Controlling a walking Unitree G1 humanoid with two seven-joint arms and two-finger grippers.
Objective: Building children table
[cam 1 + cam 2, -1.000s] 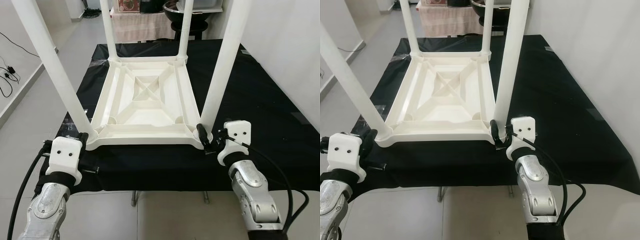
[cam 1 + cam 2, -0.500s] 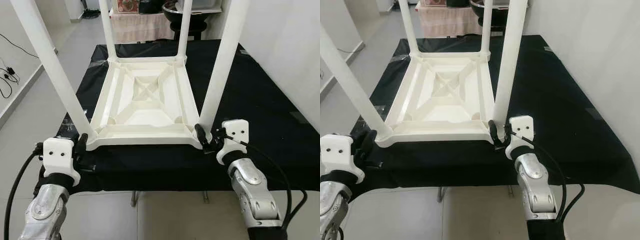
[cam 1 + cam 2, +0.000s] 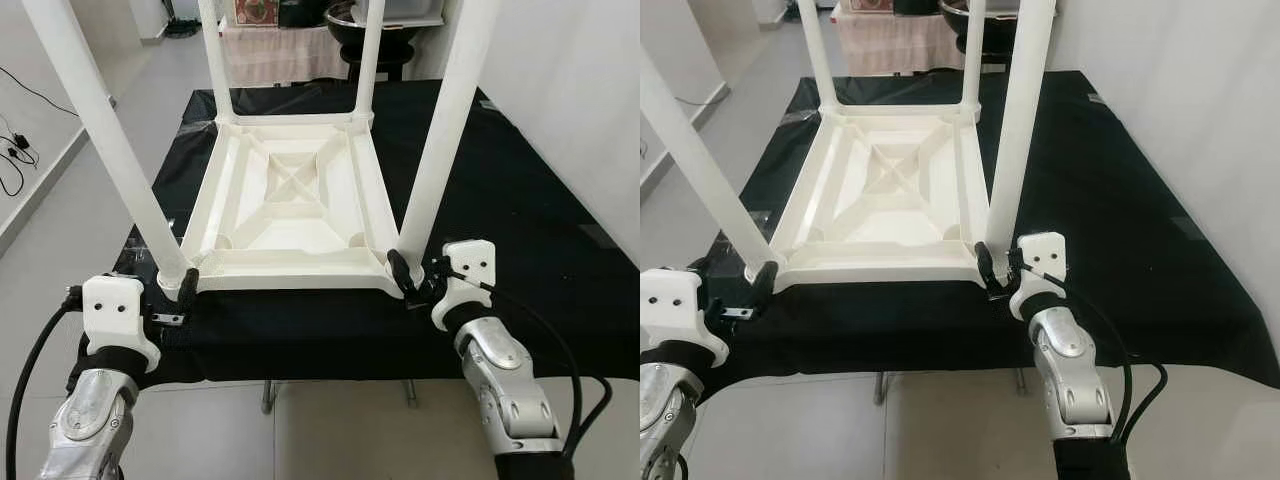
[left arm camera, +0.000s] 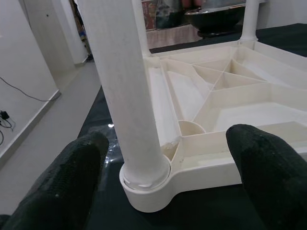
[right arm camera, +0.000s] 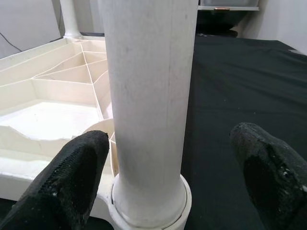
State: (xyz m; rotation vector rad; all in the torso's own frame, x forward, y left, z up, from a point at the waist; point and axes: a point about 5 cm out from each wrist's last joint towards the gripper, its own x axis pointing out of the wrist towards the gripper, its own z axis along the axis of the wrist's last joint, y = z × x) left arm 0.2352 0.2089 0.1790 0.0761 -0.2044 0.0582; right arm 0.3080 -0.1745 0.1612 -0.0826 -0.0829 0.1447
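On a black-covered table [image 3: 520, 190] lies a white plastic children's table [image 3: 290, 200], turned upside down so that its ribbed underside faces up and its four round legs rise from the corner sockets. Its near edge runs close to the near edge of the black cover. The left hand [image 4: 163, 191] is at the near left corner, its two black fingers [image 4: 62, 187] spread wide on either side of the near left leg [image 3: 110, 150] where it enters its socket; in the left wrist view both fingers stand apart from the leg, not touching it. The right hand [image 5: 175, 179] is at the near right corner, likewise opened wide around the base of the near right leg [image 3: 440, 130], one finger on the side of the ribbed underside and the other over the black cover; in the right wrist view there is a gap between each finger and the leg. Both legs stand upright in their sockets. The two far legs [image 3: 365, 60] stand at the far corners. Beyond the table are a low piece of furniture draped in cloth [image 3: 275, 50] and a dark bowl [image 3: 350, 20]. A black cable [image 3: 15, 150] hangs along the wall to the left.
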